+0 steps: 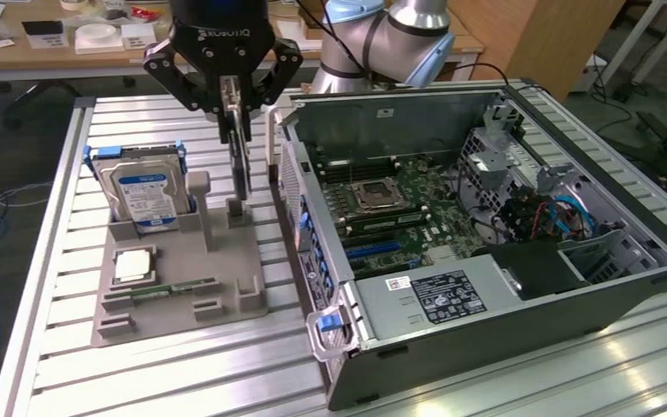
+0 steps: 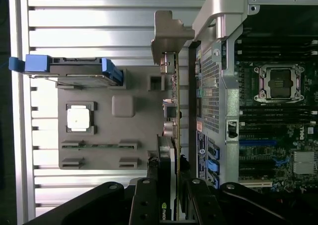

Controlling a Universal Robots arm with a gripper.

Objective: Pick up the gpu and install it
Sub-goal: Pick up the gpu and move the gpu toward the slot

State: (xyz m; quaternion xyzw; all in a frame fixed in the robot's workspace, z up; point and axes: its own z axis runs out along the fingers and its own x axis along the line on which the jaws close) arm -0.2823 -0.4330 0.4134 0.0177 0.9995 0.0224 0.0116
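Pinched the gpu upright and edge-on in the hand, fingers pressed on both flat faces. Hung it over the grey holder on the bench, between the hard drive and the open computer case, just beside the case's wall. Could not tell whether the card's lower edge touched the holder
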